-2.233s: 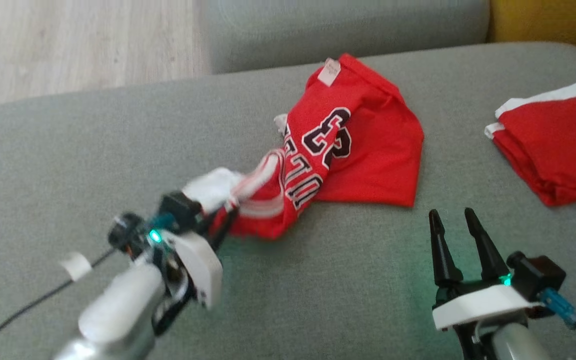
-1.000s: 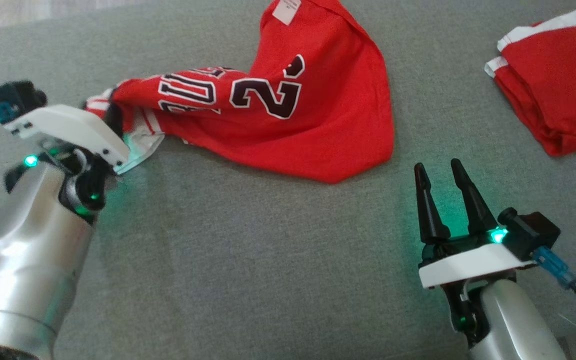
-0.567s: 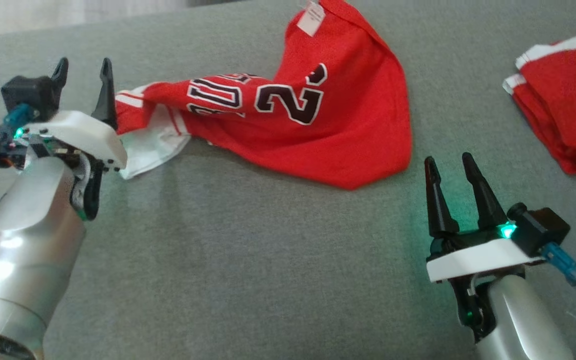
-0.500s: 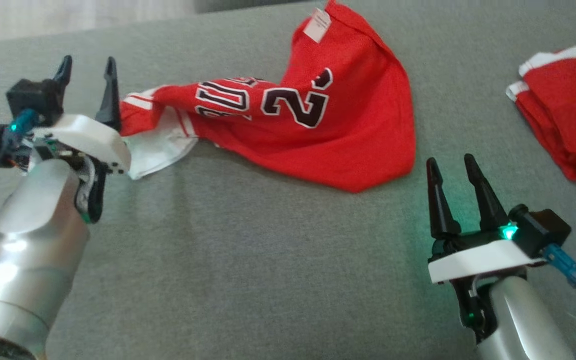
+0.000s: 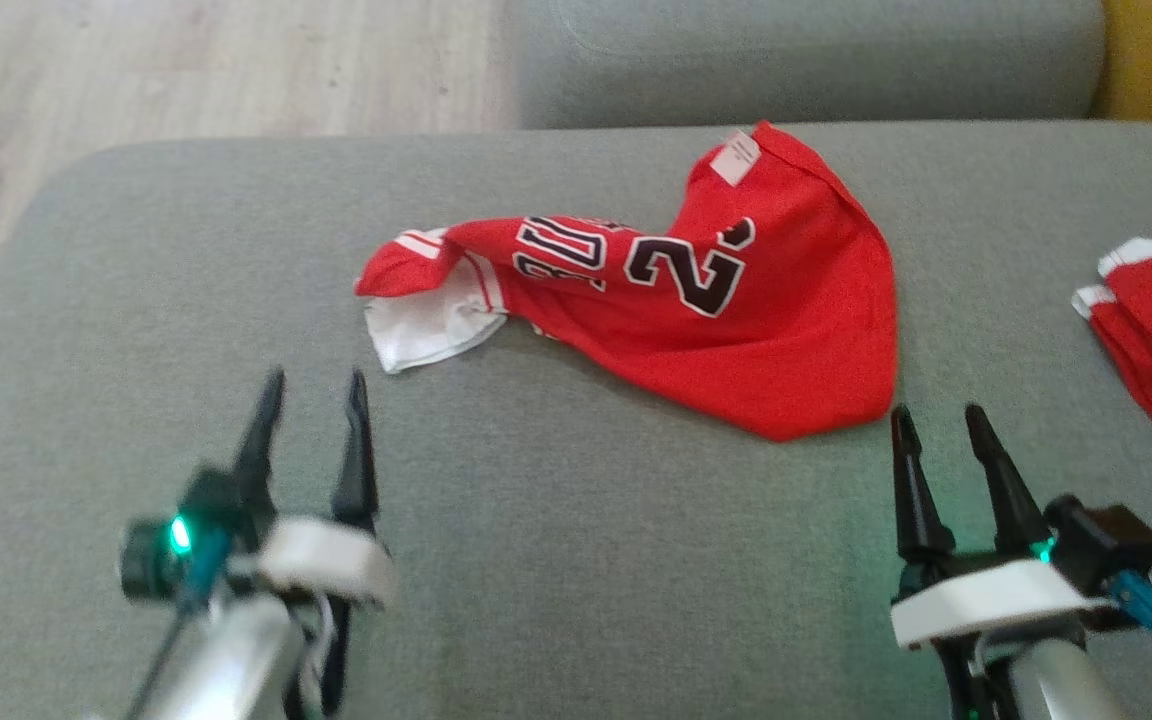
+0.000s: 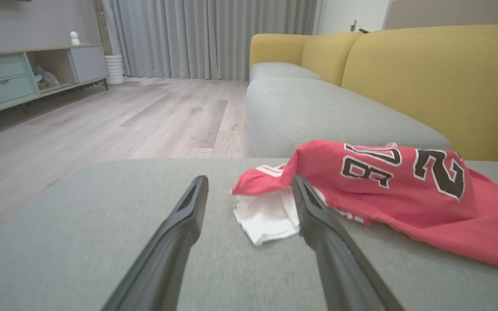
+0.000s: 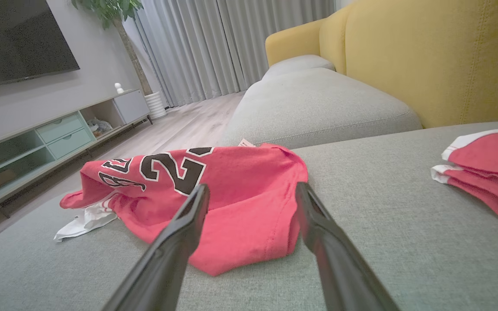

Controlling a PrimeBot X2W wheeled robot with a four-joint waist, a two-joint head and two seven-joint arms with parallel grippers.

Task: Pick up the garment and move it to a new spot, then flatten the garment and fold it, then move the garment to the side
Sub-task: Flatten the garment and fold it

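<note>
Backed off across sofa cushion (image 5: 556,560), letting go of garment (image 5: 736,330), now crumpled ahead-right of left pincer (image 5: 316,374), just ahead-left of right pincer (image 5: 936,409); spread wide and empty alike. Risks bunching further if tugged from one corner.

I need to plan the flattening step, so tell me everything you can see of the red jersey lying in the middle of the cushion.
The red jersey looks like thin sports knit, with black, white-edged letters and a 2 partly lost in folds. It lies crumpled on the grey cushion, bunched narrow toward the robot's left, where striped trim and a white inner layer spill out. A white label shows at its far edge. The left gripper and right gripper, both open, sit short of it.
</note>
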